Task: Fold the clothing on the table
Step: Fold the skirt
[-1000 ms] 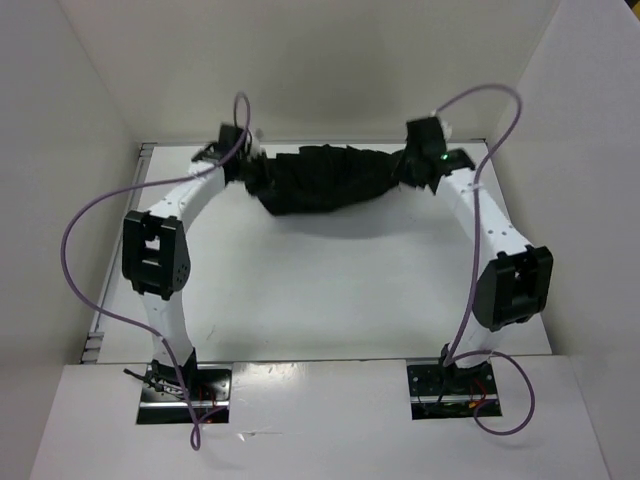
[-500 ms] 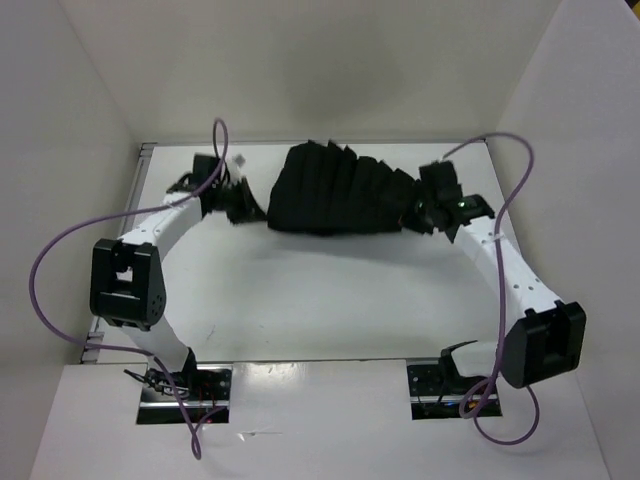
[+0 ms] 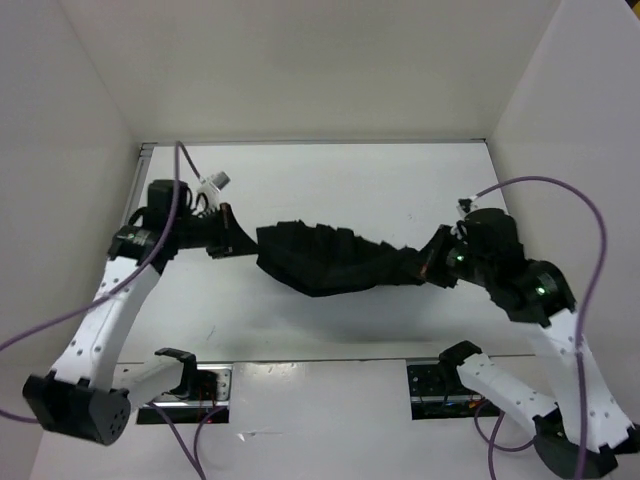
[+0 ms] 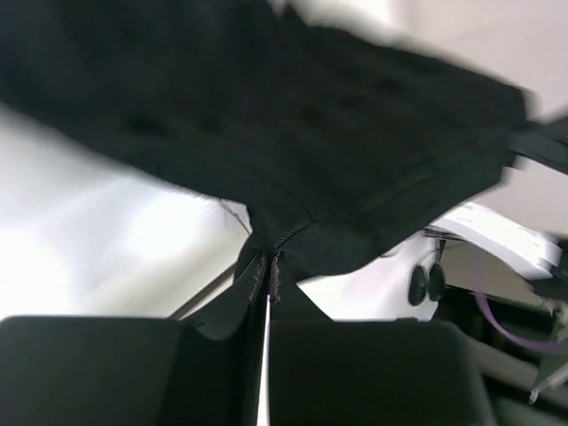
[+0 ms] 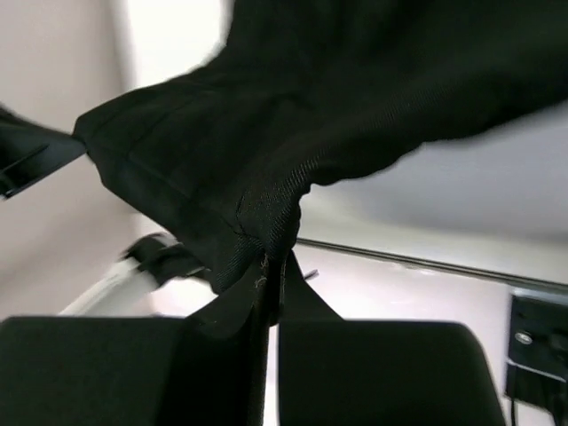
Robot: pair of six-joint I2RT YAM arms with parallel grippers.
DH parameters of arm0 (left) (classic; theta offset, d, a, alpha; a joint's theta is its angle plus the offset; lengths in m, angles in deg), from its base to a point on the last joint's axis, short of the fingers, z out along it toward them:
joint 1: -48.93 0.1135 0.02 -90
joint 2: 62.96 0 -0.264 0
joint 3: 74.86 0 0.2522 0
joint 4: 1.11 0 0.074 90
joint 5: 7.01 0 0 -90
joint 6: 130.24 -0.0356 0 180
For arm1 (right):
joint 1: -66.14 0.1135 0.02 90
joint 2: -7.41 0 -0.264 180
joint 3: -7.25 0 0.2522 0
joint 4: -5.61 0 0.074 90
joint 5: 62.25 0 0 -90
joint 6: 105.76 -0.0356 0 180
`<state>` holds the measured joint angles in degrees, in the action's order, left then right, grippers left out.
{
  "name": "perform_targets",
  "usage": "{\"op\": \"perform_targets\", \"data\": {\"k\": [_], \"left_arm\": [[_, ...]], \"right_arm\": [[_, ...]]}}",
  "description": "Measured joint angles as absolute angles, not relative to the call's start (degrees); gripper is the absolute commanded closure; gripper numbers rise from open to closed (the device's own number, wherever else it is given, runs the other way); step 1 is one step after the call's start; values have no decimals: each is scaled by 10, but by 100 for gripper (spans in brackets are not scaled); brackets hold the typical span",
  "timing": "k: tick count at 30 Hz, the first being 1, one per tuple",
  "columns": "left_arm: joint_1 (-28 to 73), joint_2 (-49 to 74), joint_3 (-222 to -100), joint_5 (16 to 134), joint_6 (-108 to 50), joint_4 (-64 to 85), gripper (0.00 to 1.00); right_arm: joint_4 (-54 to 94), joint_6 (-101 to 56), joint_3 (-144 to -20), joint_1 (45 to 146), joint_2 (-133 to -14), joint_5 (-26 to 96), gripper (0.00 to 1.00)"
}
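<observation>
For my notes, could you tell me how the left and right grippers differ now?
The left gripper pinches the left end of the clothing; the right gripper pinches its right end. The left sits slightly farther back than the right. Both have jaws shut on fabric.

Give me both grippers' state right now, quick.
Left gripper: shut on the clothing.
Right gripper: shut on the clothing.

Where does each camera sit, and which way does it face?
Top external: above, behind the bases, facing down at the table; left arm, right arm and clothing show.
Left wrist: on the left arm, facing along the left gripper pinching clothing.
Right wrist: on the right arm, facing along the right gripper, likewise.
All three share the clothing.
</observation>
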<state>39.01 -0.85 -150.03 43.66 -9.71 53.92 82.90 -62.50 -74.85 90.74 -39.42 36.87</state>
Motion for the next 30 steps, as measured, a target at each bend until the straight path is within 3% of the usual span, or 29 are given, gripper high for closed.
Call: {"op": "perform_targets", "data": {"k": [6,11,14,17,22,25,30], "left_arm": [[389,-109,-1645,381,-67,531,100],[387,-92,-1672,402,-40,481,100],[393,37,-1668,423,-33,433,100],[406,246,-1708,442,-26,394,100],[418,578,-1894,480,-38,420,100],[422,686,-2022,480,-39,440,100],[427,741,-2156,466,-37,450,100]], "right_arm": [[832,-615,-882,909,-338,406,100],[760,-618,-847,942,-330,386,100],[717,-606,-811,924,-422,379,100],[626,-580,-796,854,-587,405,100],[539,-536,-814,740,-862,422,100],[530,-517,-870,702,-959,428,100],[503,-498,-969,684,-1016,447,100]]}}
